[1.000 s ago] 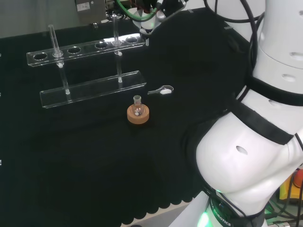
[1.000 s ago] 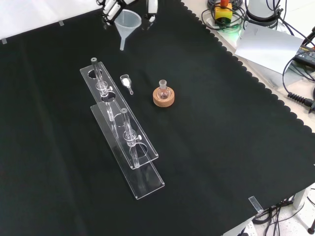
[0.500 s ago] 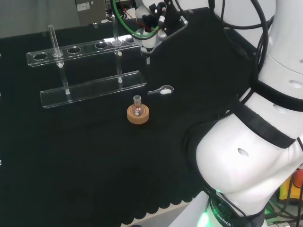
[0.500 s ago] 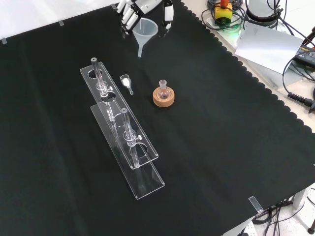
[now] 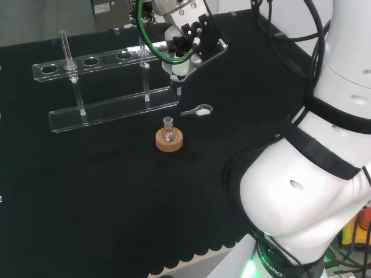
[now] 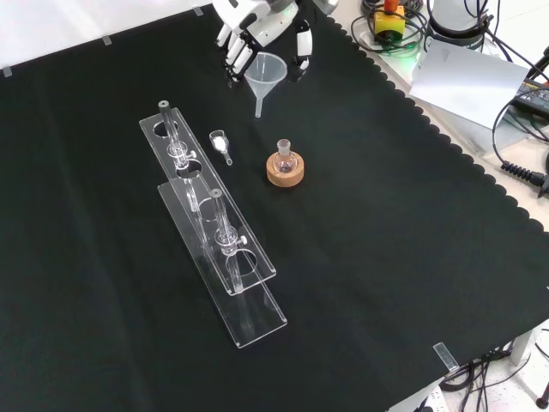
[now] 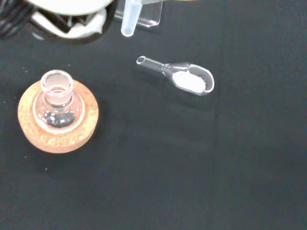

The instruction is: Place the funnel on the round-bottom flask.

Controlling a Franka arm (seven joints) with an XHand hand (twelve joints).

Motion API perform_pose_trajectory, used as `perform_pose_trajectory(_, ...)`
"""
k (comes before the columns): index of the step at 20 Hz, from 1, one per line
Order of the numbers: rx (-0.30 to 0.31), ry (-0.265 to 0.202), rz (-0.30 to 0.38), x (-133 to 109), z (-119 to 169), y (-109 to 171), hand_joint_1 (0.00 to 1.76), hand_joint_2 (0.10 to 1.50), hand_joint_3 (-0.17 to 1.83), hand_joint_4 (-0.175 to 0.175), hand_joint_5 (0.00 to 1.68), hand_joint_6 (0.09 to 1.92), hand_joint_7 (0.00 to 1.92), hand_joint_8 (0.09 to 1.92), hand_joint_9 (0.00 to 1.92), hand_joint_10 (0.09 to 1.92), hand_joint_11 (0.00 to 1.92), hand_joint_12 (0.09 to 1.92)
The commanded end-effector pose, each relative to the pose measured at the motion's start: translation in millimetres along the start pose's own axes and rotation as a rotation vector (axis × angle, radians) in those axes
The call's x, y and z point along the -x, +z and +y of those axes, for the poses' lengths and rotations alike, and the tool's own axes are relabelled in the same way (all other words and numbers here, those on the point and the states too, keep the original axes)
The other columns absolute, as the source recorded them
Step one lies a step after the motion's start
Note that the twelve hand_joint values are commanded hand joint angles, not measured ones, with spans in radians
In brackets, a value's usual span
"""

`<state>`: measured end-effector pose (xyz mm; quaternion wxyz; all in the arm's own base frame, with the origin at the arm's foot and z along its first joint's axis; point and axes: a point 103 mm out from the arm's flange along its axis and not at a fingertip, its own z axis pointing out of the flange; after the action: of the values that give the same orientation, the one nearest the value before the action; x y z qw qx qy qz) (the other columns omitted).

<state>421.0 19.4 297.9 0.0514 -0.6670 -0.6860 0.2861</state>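
The small clear glass round-bottom flask (image 6: 285, 156) is sitting upright in its cork ring stand (image 6: 285, 170), neck open. Beyond it, the black and white hand (image 6: 257, 26) is carrying the translucent plastic funnel (image 6: 267, 75), fingers apparently curled round the rim. Transport step; next, aligning the stem over the neck.

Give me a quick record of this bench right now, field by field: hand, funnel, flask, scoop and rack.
hand: fingers curled round the funnel, above the cloth
funnel: held upright, stem pointing down, not yet over the flask
flask: upright on a cork ring, neck open
scoop: lying on the cloth between rack and flask, white powder in it
rack: clear, with upright tubes
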Motion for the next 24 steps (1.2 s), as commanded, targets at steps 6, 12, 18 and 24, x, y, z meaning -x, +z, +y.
perform_pose_trajectory(6,-0.009,-0.022,-0.002,-22,-13,8,0.99,0.71,0.77,-0.027,0.65,0.82,0.55,0.68,0.89,0.49,0.46,1.32)
perform_pose_trajectory(12,-0.003,-0.058,-0.008,-47,-19,17,0.99,0.71,0.77,-0.029,0.65,0.82,0.55,0.68,0.89,0.49,0.46,1.33)
perform_pose_trajectory(18,-0.009,-0.062,-0.005,-52,-20,20,0.99,0.71,0.78,-0.03,0.65,0.82,0.55,0.68,0.89,0.49,0.46,1.33)
perform_pose_trajectory(24,-0.027,-0.056,-0.019,-53,-16,23,0.99,0.71,0.78,-0.031,0.65,0.82,0.54,0.68,0.89,0.49,0.46,1.33)
